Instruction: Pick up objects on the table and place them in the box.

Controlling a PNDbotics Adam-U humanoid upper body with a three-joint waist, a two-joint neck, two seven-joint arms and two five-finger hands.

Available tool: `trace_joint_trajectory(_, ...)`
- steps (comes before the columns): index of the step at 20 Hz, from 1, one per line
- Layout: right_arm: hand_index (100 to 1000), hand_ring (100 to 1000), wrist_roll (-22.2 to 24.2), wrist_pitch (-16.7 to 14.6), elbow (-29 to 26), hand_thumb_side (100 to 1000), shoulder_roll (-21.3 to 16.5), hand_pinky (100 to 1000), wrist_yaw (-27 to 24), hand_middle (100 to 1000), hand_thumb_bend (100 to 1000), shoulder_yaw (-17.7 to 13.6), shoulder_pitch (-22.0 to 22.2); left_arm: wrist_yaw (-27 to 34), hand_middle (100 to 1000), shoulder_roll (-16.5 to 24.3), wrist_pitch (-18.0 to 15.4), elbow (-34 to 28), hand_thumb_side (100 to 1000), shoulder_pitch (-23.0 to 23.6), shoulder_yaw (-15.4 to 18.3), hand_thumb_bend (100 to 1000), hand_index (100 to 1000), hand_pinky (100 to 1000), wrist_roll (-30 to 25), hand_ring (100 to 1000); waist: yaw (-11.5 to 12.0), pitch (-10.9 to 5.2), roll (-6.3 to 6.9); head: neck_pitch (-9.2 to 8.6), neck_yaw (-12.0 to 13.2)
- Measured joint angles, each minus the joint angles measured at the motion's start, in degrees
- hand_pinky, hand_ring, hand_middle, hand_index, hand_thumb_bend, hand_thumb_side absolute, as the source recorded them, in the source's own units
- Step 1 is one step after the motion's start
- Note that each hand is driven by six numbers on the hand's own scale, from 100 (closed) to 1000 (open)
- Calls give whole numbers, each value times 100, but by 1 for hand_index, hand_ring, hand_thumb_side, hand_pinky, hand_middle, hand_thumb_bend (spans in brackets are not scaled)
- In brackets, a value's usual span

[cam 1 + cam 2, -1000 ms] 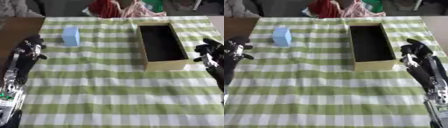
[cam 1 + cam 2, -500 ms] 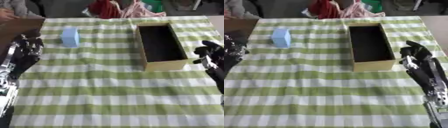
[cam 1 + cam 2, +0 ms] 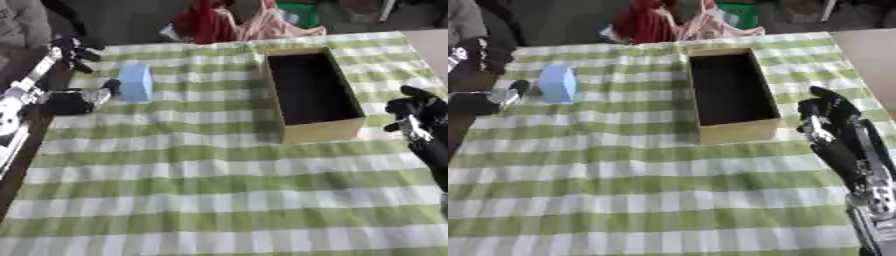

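Note:
A light blue block [image 3: 136,82] stands upright on the green checked cloth at the far left. My left hand [image 3: 66,100] has come in from the left edge and sits just left of the block. It is open, with one fingertip close to the block's side and the other fingers spread up toward the far edge; I cannot tell if it touches. An open tan cardboard box [image 3: 320,131] with a dark, empty inside lies right of centre. To the right of the box, my right hand [image 3: 831,115] hovers open and holds nothing.
Red and pink bags [image 3: 234,24] and something green [image 3: 301,14] lie past the cloth's far edge, behind the box. Bare brown table [image 3: 24,145] shows along the left edge and at the far right corner. The green checked cloth [image 3: 210,200] stretches toward me.
My left hand has moved up and to the right, from the cloth's left edge to just beside the blue block. The right hand has hardly moved.

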Motion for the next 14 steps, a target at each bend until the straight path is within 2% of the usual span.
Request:
trace_joint_trajectory(3, 875, 766, 54, -1, 2, 497, -3, 581, 0, 666, 100, 33, 0, -295, 834, 358, -58, 462, 202, -476, -238, 677, 893, 798, -290, 823, -84, -1, -4, -1, 66)
trace_joint_trajectory(6, 875, 766, 77, -5, 6, 497, -3, 581, 0, 665, 100, 59, 1, -600, 846, 401, -100, 957, 188, -972, -296, 700, 898, 803, -596, 825, -111, -1, -9, -1, 99)
trace_joint_trajectory(9, 875, 766, 94, -1, 25, 498, -3, 581, 0, 663, 100, 60, 25, -907, 847, 288, -67, 1458, 170, -1391, -260, 691, 896, 804, -904, 822, -135, -1, -11, -1, 124)
trace_joint_trajectory(14, 875, 766, 131, -4, 37, 499, -3, 580, 0, 660, 100, 94, 41, -1412, 858, -81, -59, 2288, 191, -1844, 33, 698, 901, 807, -1409, 826, -207, -1, -16, -1, 143)
